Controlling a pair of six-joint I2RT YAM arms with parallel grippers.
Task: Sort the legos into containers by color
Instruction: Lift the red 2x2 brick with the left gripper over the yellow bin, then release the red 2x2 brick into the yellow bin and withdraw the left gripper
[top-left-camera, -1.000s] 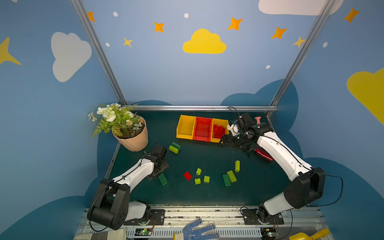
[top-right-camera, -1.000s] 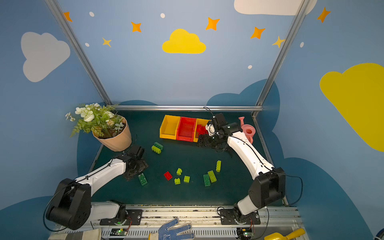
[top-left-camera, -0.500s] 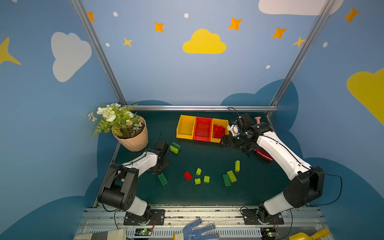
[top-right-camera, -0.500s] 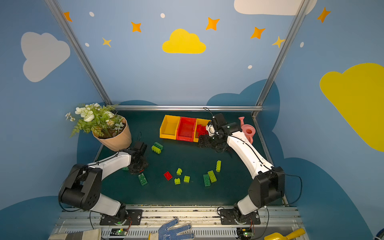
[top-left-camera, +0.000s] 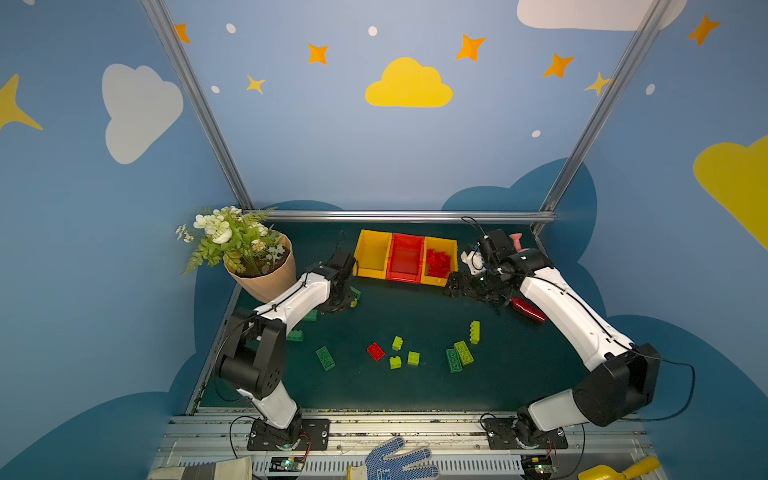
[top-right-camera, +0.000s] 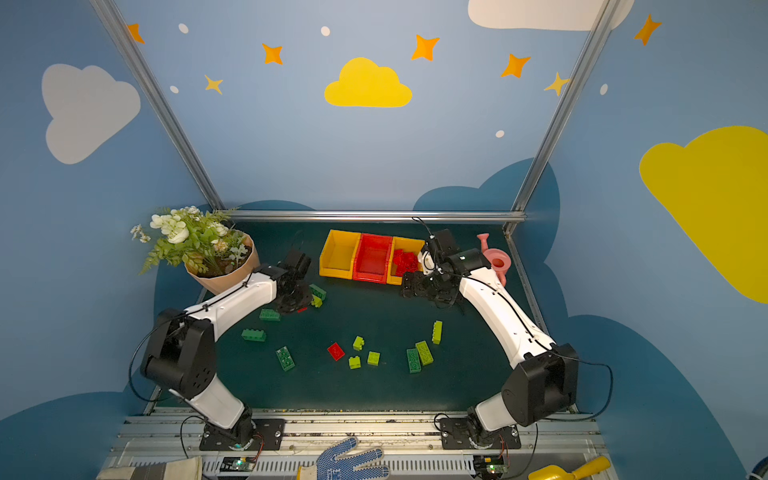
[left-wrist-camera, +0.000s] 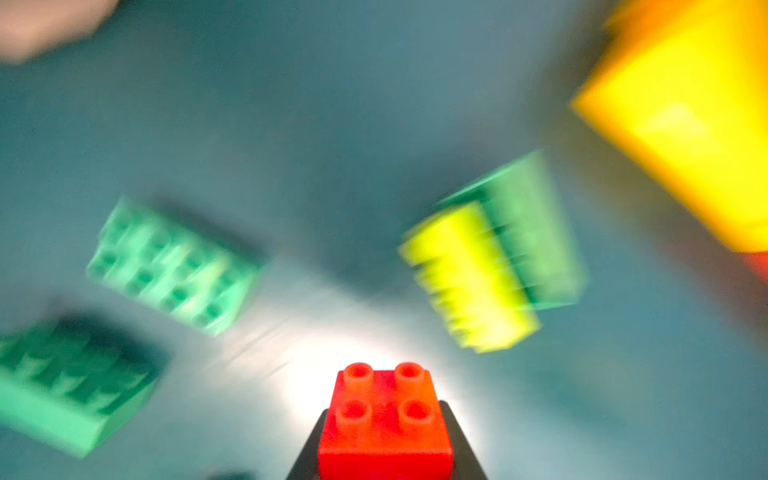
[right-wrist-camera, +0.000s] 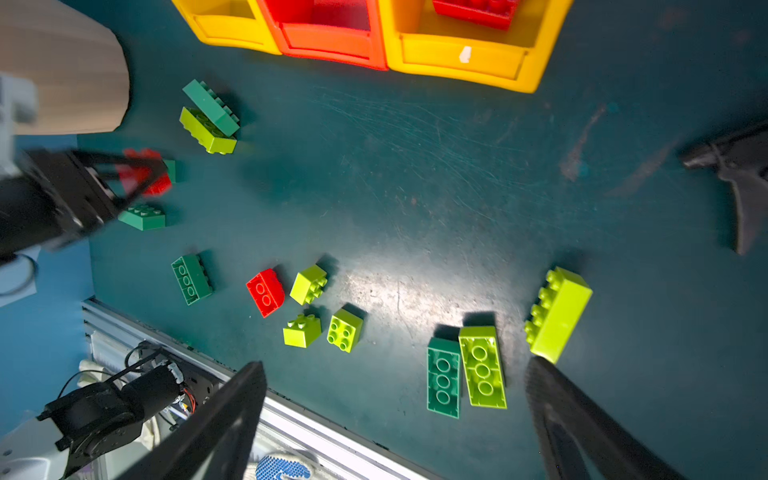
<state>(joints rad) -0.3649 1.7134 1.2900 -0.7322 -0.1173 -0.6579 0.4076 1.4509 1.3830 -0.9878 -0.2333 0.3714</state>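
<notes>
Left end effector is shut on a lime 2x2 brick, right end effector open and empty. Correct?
Wrong on colour: the left end effector is shut on a red 2x2 brick, as the left wrist view shows. The right end effector is open and empty.

On my left wrist feed the left gripper (left-wrist-camera: 384, 455) is clamped on a red brick (left-wrist-camera: 384, 419), four studs facing the lens, with dark fingers (left-wrist-camera: 459, 444) showing at either side. That brick is sharp; everything beyond it is smeared. On the teal mat (left-wrist-camera: 311, 124) I make out a lime brick (left-wrist-camera: 469, 278) touching a dark green brick (left-wrist-camera: 534, 232), near a yellow container (left-wrist-camera: 681, 120). Well apart from them lie a pale green brick (left-wrist-camera: 170, 266) and a deeper green brick (left-wrist-camera: 70, 382).
</notes>
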